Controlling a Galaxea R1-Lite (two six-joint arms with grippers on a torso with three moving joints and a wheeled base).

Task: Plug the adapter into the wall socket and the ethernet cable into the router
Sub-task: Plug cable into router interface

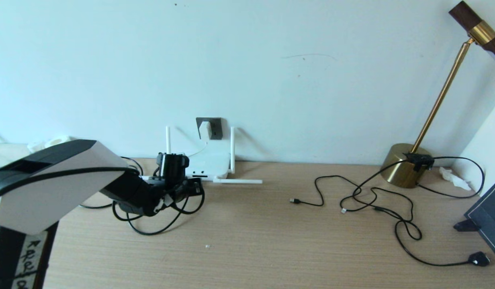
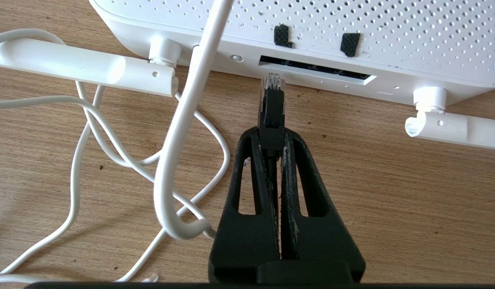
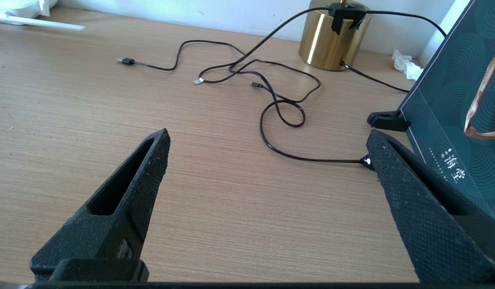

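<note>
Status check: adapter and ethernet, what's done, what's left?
Done: adapter sits in the wall socket. In hand: left gripper is shut on the ethernet cable, its clear tip at the router port slot. Left: seating it. Right gripper is open over the desk.

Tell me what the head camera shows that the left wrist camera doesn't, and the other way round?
Only the head view shows the small white cube adapter sitting in the dark grey wall socket, and the brass desk lamp.

Only the left wrist view shows the left gripper shut on the thick black ethernet cable, its clear tip just short of the dark port slot.

Both show the flat white router on the wooden desk.
</note>
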